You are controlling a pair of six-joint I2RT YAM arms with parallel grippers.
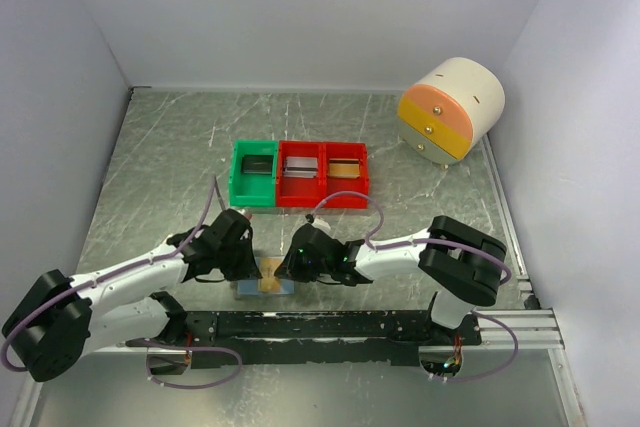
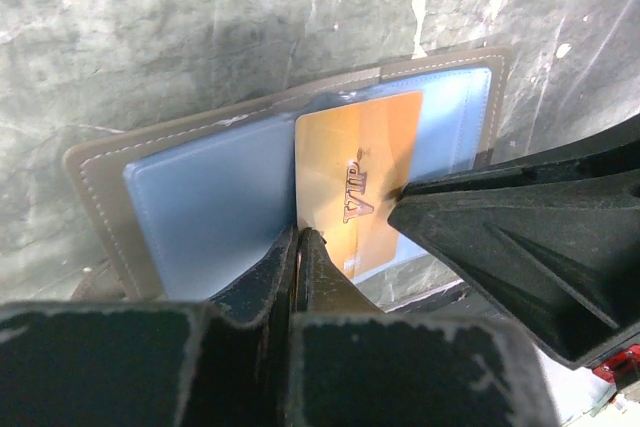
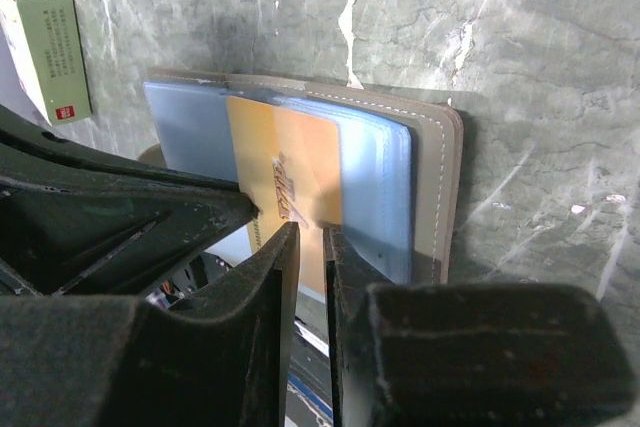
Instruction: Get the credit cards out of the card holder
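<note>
Currently right gripper [image 3: 310, 239] is slightly open over the orange VIP credit card [image 3: 300, 162]. Fingers of left gripper [image 2: 297, 245] are pressed together at the card's side, grip unclear. Card lies on the blue pockets [image 2: 210, 197] of the open card holder [image 2: 100, 172], under both tips. Farther out: green bin [image 1: 254, 196], two red bins [image 1: 322, 200], one flat item each.

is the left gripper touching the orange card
Touching: in the left wrist view the left gripper closes on the lower left corner of the credit card, no gap showing.
</note>
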